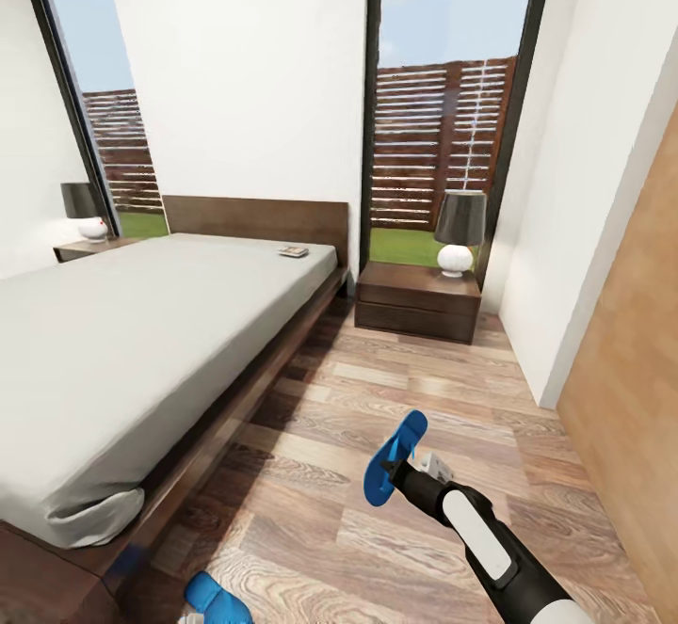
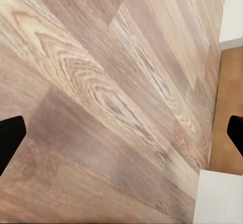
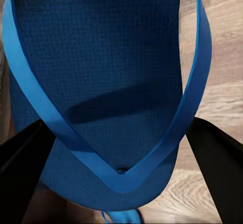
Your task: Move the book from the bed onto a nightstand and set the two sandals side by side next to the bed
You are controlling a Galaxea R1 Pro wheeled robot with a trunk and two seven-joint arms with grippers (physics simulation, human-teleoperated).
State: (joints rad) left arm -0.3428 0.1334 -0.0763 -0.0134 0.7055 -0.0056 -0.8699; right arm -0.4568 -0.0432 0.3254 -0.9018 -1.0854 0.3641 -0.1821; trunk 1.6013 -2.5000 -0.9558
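One blue sandal (image 1: 395, 455) hangs tilted over the wood floor to the right of the bed (image 1: 141, 342), with my right gripper (image 1: 407, 472) shut on it. In the right wrist view its sole and thong strap (image 3: 116, 82) lie between the black fingers (image 3: 20, 173). The other sandal (image 1: 217, 598) lies on the floor near the bed's foot corner. The book (image 1: 293, 251) rests on the mattress close to the headboard. A nightstand (image 1: 419, 299) stands right of the bed, and a second nightstand (image 1: 85, 248) stands at the far left. My left gripper (image 2: 121, 135) is open over bare floor.
Each nightstand carries a lamp (image 1: 459, 229) with a dark shade. A white wall corner (image 1: 546, 323) and a wooden panel (image 1: 631, 398) close in the right side. Tall windows stand behind both nightstands. Floor runs between the bed and the wall.
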